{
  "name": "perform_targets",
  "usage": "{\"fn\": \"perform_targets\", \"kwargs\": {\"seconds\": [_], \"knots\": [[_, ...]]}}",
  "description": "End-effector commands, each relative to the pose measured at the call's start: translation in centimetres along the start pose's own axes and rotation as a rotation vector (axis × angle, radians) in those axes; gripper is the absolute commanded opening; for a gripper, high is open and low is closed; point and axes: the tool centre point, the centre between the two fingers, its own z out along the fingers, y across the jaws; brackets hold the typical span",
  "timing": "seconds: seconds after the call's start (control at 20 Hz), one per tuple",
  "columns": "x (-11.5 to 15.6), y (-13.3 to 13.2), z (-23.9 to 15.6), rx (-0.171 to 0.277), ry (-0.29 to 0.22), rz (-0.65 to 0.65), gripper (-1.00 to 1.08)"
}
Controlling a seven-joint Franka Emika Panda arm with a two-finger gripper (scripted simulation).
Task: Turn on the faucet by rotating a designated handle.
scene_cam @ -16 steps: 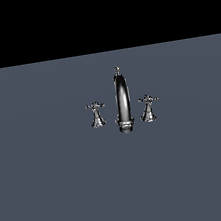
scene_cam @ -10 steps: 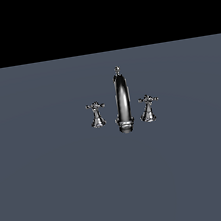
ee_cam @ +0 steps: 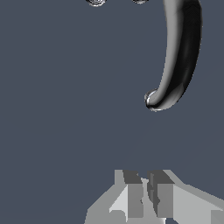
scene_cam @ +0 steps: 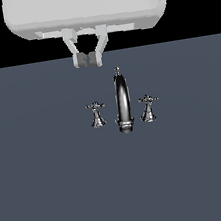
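The chrome faucet stands on the dark grey surface in the exterior view. Its tall arched spout [scene_cam: 122,100] has a small finial on top and a ringed base [scene_cam: 126,126]. One cross-topped handle [scene_cam: 97,113] is on the exterior view's left, the other [scene_cam: 148,107] on its right. My gripper [scene_cam: 88,59] hangs from the white hand above and in front of the left handle, apart from the faucet. Its fingers are slightly apart and hold nothing. The wrist view shows the gripper [ee_cam: 146,197] and the spout [ee_cam: 181,52], with the spout's mouth beyond the fingertips.
The flat dark grey surface [scene_cam: 54,192] spreads around the faucet on all sides. My white hand body [scene_cam: 86,7] fills the upper part of the exterior view against a black background.
The white hand and gripper were out of the earlier exterior frames; they now show above and in front of the faucet. The faucet and its handles have not moved.
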Motion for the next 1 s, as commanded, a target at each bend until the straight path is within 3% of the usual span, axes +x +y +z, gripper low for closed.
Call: {"fn": "perform_targets", "kwargs": {"seconds": [0.0,0.05,0.1,0.15,0.2,0.25,0.35,0.4,0.45,0.5,0.55,0.6,0.65,0.7,0.75,0.8,0.85,0.9,0.95], "knots": [[3.7,-2.1,-0.3,0.028,0.055,0.012,-0.76],[5.3,-0.9,-0.4,0.045,0.074,0.058,-0.7],[7.0,-3.2,-1.0,0.03,0.113,0.024,-0.74],[8.5,-0.5,-0.2,0.048,0.117,0.094,-0.76],[10.0,0.0,-0.3,0.058,0.14,0.134,-0.69],[10.3,-0.9,1.9,0.033,0.119,0.135,-0.51],[12.5,-3.7,3.0,0.007,0.15,0.119,-0.2],[14.0,-3.0,3.3,0.059,0.159,0.163,-0.24],[16.1,-0.3,3.1,0.024,0.195,0.18,-0.52],[17.3,-5.2,3.0,0.049,0.222,0.088,-0.73],[18.3,-8.2,3.5,0.053,0.244,0.056,-0.68],[19.6,-8.1,4.1,0.068,0.256,0.125,-0.7],[19.4,-8.8,6.4,0.048,0.232,0.104,-0.75],[19.6,-9.9,8.3,0.015,0.243,0.073,-0.75],[21.3,-8.8,8.6,0.055,0.262,0.142,-0.62],[23.0,-9.1,8.8,0.05,0.29,0.164,-0.22],[23.0,-12.2,10.4,0.02,0.306,0.1,-0.53],[23.4,-9.4,12.4,0.033,0.262,0.135,0.16],[25.5,-8.4,12.9,0.067,0.296,0.223,-0.55]]}}
